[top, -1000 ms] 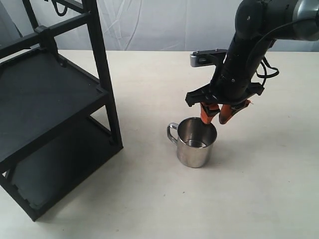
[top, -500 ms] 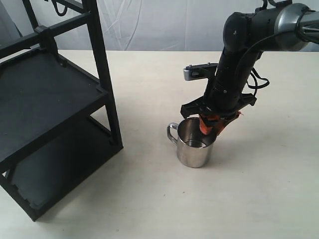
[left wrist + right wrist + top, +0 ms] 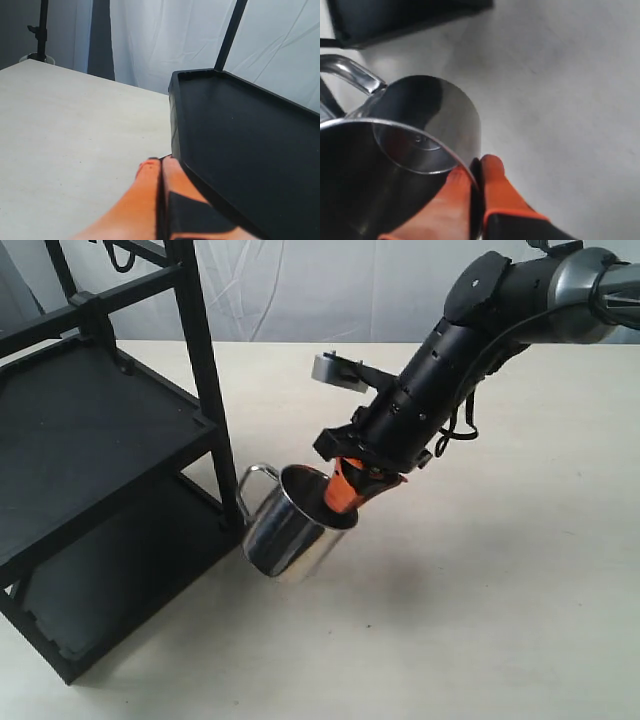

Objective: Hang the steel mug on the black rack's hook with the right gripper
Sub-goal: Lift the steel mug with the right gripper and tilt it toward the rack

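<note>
The steel mug (image 3: 290,525) hangs tilted above the table, its mouth turned up and right, its looped handle (image 3: 255,480) pointing at the black rack's (image 3: 205,390) front post. My right gripper (image 3: 347,490) is shut on the mug's rim, one orange finger inside and one outside. The right wrist view shows the mug (image 3: 435,120) close up, its wall pinched between the orange fingers (image 3: 495,185) of the right gripper (image 3: 476,170). My left gripper (image 3: 161,167) is shut with nothing in it, beside a black shelf tray (image 3: 240,135). A black curved hook shows on the rack at the top left of the exterior view.
The rack's flat shelves (image 3: 80,430) fill the left of the exterior view. A white curtain (image 3: 330,285) hangs behind the pale table (image 3: 450,620). A grey camera block (image 3: 332,370) sticks out from the right arm.
The right gripper closed on the mug's rim, lifted it off the table and carried it left toward the rack post, tilting it. The arm now leans lower and to the left.
</note>
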`<action>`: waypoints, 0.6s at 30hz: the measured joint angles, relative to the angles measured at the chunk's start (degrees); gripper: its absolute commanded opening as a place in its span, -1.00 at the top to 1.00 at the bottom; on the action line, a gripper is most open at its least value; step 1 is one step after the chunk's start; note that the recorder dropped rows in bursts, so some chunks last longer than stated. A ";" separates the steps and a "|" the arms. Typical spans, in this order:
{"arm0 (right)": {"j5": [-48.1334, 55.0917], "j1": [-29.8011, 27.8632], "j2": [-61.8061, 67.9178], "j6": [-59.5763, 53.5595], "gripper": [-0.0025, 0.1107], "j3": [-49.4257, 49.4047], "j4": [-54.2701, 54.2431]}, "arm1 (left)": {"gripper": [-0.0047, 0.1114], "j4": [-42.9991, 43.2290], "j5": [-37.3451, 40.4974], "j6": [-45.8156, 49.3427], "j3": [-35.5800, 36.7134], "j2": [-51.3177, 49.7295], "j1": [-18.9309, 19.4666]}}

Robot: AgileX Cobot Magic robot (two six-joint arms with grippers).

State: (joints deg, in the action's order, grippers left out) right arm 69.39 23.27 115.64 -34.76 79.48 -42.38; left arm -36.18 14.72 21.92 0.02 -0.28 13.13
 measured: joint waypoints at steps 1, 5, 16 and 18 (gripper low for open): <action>0.00 0.04 -0.33 -1.49 0.97 0.00 -2.54 | 0.89 0.05 0.00 0.00 0.00 0.00 0.00; 0.00 0.04 -3.53 -5.24 0.97 0.00 -9.86 | 0.89 0.15 0.00 0.00 0.00 0.00 0.00; 0.00 1.55 -13.92 -5.20 0.97 0.00 -12.19 | 0.89 1.04 0.00 0.00 0.00 0.00 0.00; 0.00 2.13 -15.06 -4.75 0.97 -0.12 -11.88 | 0.89 1.04 0.00 0.00 0.00 0.00 0.00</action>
State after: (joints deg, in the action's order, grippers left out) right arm 69.39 25.40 100.58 -39.50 79.35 -54.26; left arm -35.14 14.72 21.92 0.02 -0.28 13.13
